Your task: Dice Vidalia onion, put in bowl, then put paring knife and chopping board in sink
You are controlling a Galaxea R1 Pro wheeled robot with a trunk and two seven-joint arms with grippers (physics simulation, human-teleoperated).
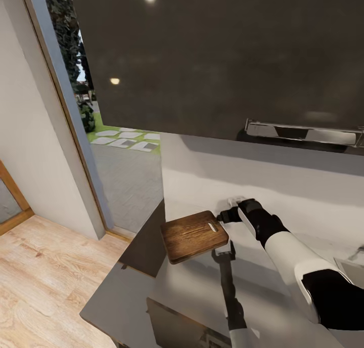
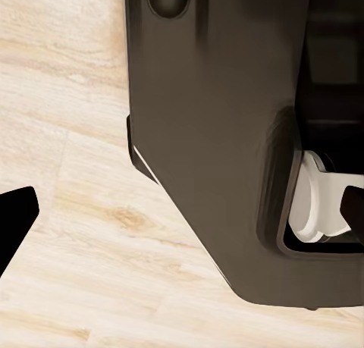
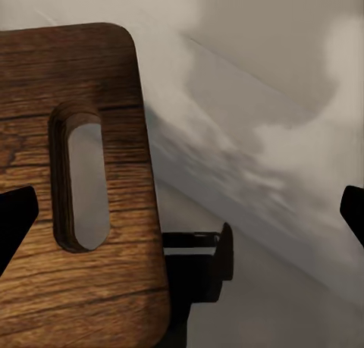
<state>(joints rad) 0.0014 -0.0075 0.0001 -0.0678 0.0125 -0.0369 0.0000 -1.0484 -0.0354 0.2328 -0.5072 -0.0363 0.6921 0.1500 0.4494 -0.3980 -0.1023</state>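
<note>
A large dark overhead cabinet takes up the upper part of the head view, with two small light reflections in it and a strip of garden and pale paving showing at its left edge. Below it runs a pale wall, and at the lower left lies a light wooden floor [image 1: 45,282].

The grey glossy tabletop [image 1: 192,292] stretches across the lower middle and right of the head view, its corner pointing toward the lower left. At the right edge, a corner of the sink [image 1: 354,267] shows as a pale steel rim.

The right arm [image 1: 298,267], white with black sections, reaches from the lower right toward the centre of the frame. The right arm's reflection rises thin and dark from the bottom edge, just right of centre.

The chopping board [image 1: 193,235] lies flat on the tabletop near the centre of the head view, its handle slot at the end nearest the right arm. In the right wrist view the board [image 3: 76,189] fills the left side, grain and slot plain to see.

The right end effector [image 1: 226,216] sits just beside the board's slotted end; its fingertips stand wide apart at the wrist view's two sides, holding nothing. The left end effector [image 1: 224,254] hangs over the wooden floor; whether it is open or closed cannot be told.
</note>
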